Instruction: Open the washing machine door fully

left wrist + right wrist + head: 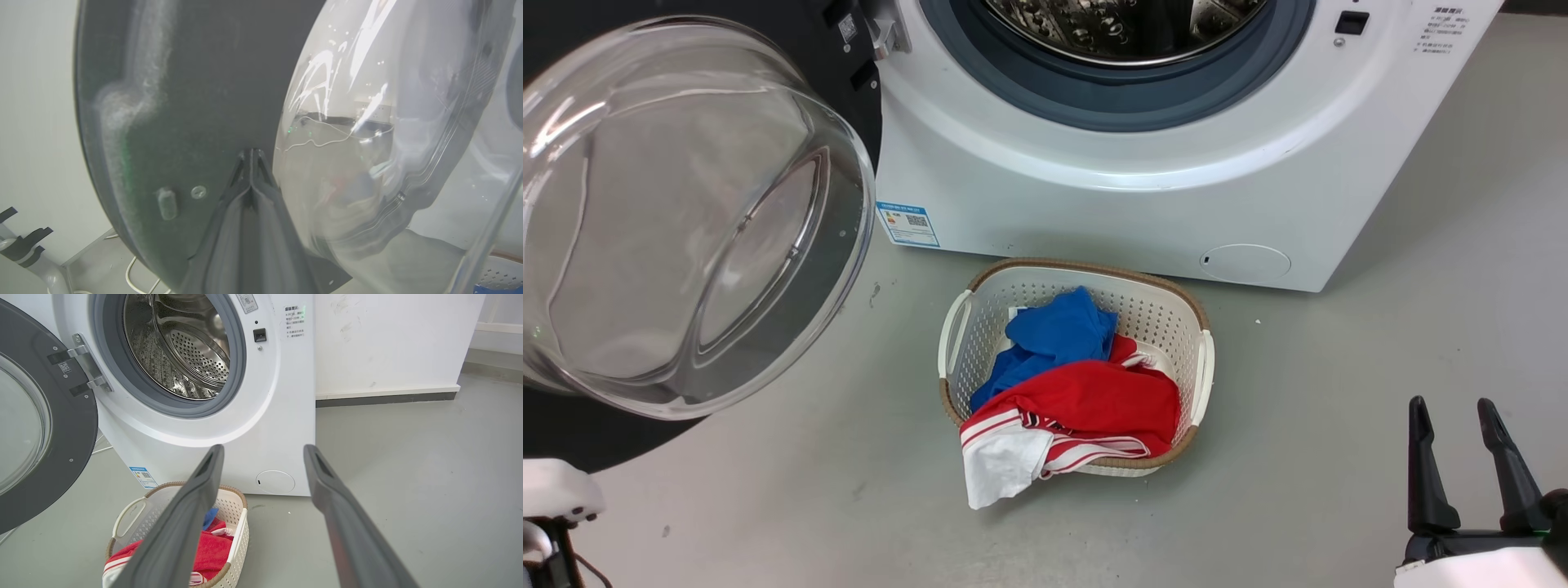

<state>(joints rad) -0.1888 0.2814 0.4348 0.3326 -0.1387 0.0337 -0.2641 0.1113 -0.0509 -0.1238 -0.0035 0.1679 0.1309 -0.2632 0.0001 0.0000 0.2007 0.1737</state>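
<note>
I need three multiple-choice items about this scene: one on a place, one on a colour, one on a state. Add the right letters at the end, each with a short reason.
1. Where does the laundry basket stand?
A. Inside the drum.
B. On the floor before the washing machine.
C. On top of the machine.

2. Which colour has the garment at the back of the basket?
A. Blue.
B. Green.
C. Yellow.

3. In which state is the right pincer?
A. Shut, with nothing in it.
B. Shut on the basket's handle.
C. Open, holding nothing.

Right letters: 1 B, the basket rests on grey floor below the machine's front; 2 A, it is blue, behind the red garment; 3 C, its fingers stand apart over floor.
</note>
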